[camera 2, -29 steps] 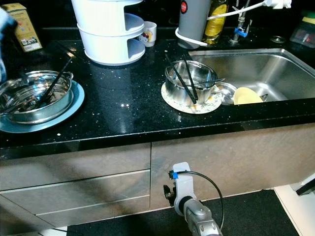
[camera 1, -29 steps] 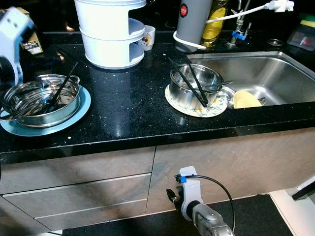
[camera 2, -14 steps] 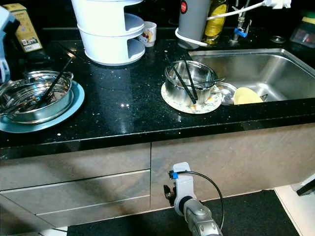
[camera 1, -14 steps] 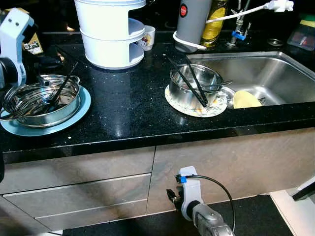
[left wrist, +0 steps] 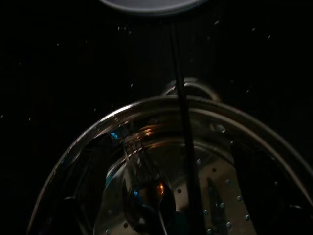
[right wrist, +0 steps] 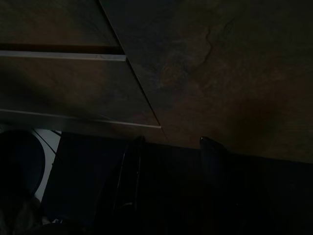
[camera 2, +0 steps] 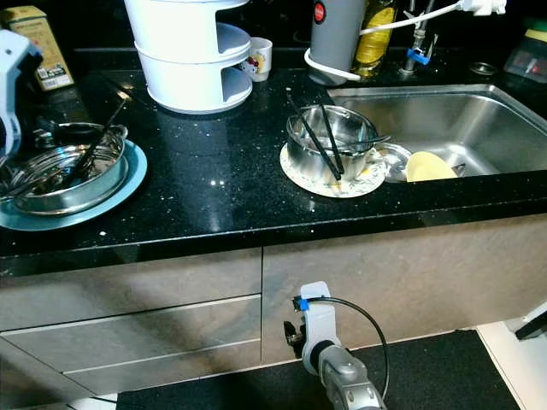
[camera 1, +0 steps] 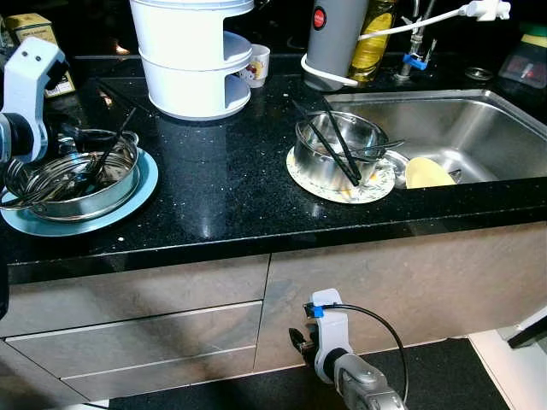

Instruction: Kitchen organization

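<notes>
A home kitchen, in use. A black speckled counter (camera 1: 222, 184) runs across, with grey-brown cabinet fronts and drawers (camera 1: 137, 333) below it. At the right a steel sink (camera 1: 461, 128) is set into the counter, a tap (camera 1: 416, 38) at its far edge, an oil bottle (camera 1: 373, 38) beside that. Used dishes stand about: a steel bowl (camera 1: 338, 149) with chopsticks (camera 1: 333, 145) on a patterned plate (camera 1: 376, 184) near the sink, a steel pan (camera 1: 73, 175) on a blue plate (camera 1: 141, 192) at the left. At the far side stand a white tiered rack (camera 1: 192, 55), a small cup (camera 1: 255, 64) and a grey flask (camera 1: 332, 38) with a white cable (camera 1: 410, 24)
</notes>
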Available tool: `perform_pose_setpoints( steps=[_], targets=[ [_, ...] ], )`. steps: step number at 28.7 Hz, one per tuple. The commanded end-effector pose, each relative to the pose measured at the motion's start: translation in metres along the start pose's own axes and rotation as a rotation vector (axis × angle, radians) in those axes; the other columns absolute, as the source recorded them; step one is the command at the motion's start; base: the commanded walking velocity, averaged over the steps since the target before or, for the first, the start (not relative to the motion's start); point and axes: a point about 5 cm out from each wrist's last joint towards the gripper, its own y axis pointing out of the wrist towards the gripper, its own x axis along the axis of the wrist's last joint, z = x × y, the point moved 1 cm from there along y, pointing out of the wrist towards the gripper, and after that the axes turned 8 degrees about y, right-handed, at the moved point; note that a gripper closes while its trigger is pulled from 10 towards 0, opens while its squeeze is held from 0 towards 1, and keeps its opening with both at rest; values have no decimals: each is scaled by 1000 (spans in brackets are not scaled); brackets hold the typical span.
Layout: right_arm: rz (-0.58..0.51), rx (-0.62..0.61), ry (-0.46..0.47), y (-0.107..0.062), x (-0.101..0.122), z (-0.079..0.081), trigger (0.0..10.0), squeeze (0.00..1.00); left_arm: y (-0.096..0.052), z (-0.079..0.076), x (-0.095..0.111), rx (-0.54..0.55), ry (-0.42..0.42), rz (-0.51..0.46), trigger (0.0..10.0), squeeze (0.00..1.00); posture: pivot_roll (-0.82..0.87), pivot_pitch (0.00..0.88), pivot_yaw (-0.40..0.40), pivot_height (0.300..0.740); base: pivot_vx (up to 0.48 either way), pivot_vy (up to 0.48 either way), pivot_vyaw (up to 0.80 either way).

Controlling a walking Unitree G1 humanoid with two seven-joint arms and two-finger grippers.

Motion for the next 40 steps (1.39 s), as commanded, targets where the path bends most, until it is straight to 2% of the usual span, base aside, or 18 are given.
perform_pose_setpoints(
  steps=[1, 10, 18, 19, 20, 21, 40],
  targets=[
    [26, -13, 22, -1, -8, -2, 10000, 0, 3, -3, -6, -1, 20, 56, 10000, 0, -48, 164, -21, 740, 0, 0, 0],
    [25, -14, 26, -1, -8, -2, 10000, 0, 6, -5, -15, 9, 50, 133, 10000, 0, -49, 160, -16, 740, 0, 0, 0],
    [24, -14, 32, -1, -8, -2, 10000, 0, 10, -11, -25, -17, 14, 173, 10000, 0, -48, 165, -16, 740, 0, 0, 0],
    [24, -15, 32, -1, -8, -2, 10000, 0, 11, -11, -25, -16, 11, 173, 2863, 0, -49, 168, -16, 740, 0, 0, 0],
    [24, -15, 32, -1, -8, -2, 10000, 0, 11, -11, -25, -16, 11, 173, 2863, 0, -49, 168, -16, 740, 0, 0, 0],
    [23, -15, 32, -1, -7, -2, 10000, 0, 11, -11, -25, -15, 4, 171, 0, 0, -49, 168, -16, 740, 0, 0, 0],
    [21, -22, 36, -1, -6, -3, 10000, 0, 12, -10, -24, 22, -36, 146, 0, 0, -53, 168, -14, 740, 0, 0, 0]
  ],
)
